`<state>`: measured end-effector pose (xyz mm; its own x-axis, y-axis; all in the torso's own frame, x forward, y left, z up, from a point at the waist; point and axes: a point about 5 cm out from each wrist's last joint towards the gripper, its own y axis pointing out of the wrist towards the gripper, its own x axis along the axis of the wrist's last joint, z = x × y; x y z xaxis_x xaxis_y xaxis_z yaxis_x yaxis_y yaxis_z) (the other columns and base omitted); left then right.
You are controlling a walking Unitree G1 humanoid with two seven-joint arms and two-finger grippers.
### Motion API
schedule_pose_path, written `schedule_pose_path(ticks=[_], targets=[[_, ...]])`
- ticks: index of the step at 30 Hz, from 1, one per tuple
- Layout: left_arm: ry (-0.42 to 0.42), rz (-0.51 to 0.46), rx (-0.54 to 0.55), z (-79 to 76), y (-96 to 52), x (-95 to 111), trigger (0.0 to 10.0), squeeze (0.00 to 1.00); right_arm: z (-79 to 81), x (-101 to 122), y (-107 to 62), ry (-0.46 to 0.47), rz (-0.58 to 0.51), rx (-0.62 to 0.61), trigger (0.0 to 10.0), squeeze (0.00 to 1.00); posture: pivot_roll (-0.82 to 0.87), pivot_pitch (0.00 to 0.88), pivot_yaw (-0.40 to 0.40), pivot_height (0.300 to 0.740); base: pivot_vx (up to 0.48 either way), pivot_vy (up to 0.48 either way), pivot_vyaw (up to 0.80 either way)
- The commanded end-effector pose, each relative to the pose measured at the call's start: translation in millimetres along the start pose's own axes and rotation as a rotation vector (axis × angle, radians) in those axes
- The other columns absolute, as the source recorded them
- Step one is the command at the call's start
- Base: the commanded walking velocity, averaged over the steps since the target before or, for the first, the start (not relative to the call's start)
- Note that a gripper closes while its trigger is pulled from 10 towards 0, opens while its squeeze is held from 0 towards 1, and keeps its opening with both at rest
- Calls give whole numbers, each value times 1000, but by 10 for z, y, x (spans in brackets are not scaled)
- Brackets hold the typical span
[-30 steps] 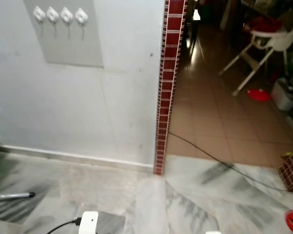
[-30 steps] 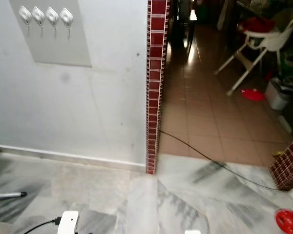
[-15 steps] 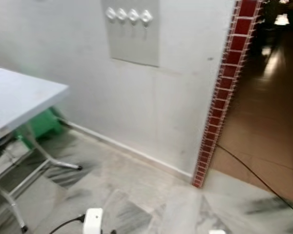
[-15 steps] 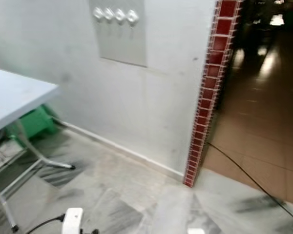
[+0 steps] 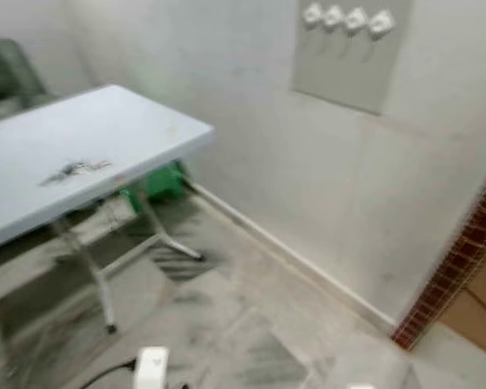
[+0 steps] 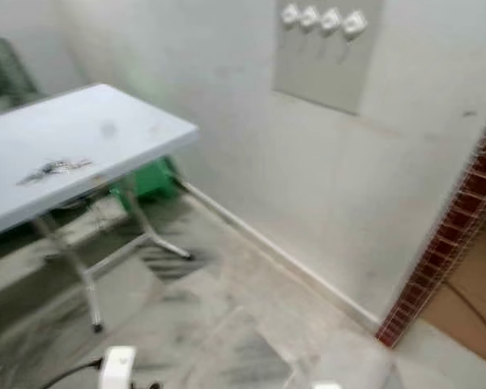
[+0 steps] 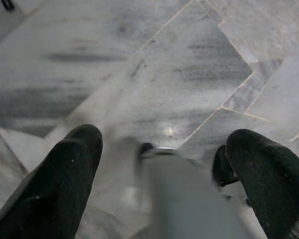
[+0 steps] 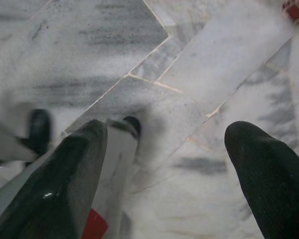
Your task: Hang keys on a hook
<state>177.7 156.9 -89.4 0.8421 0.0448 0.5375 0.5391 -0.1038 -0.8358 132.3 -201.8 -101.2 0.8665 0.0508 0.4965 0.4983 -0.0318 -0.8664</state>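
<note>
The left pincer (image 7: pixel 164 174) hangs low over the marble floor (image 7: pixel 154 74), fingers spread wide, nothing between them. The keys (image 5: pixel 74 169) lie on the white table (image 5: pixel 146 121), up and off to the robot's left, so this arm looks the nearer one for the pickup. Right of the table, high on the wall, a grey panel carries the row of hooks (image 5: pixel 346 18). The right pincer (image 8: pixel 164 179) also hangs spread and empty above the floor, farther from the table.
</note>
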Motion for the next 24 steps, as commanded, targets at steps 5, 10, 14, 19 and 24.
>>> schedule_pose_path(ticks=[5,10,14,19,24], targets=[[3,-3,34,116,-15,22,10000,0,107,50,20,1,-13,29,10000,0,-25,0,12,740,0,0,800],[3,2,38,114,-15,16,10000,0,103,50,20,-1,-12,29,10000,0,-25,0,12,740,0,0,800],[0,2,37,114,-15,15,10000,0,102,51,20,-2,-12,29,10000,0,-25,0,11,740,0,0,800],[3,3,39,122,-17,14,10000,0,108,49,20,-4,-11,30,10000,0,-24,0,11,740,0,0,800],[4,3,39,123,-18,10,10000,0,111,40,19,-6,-8,31,10000,0,-24,0,12,740,0,0,800]])
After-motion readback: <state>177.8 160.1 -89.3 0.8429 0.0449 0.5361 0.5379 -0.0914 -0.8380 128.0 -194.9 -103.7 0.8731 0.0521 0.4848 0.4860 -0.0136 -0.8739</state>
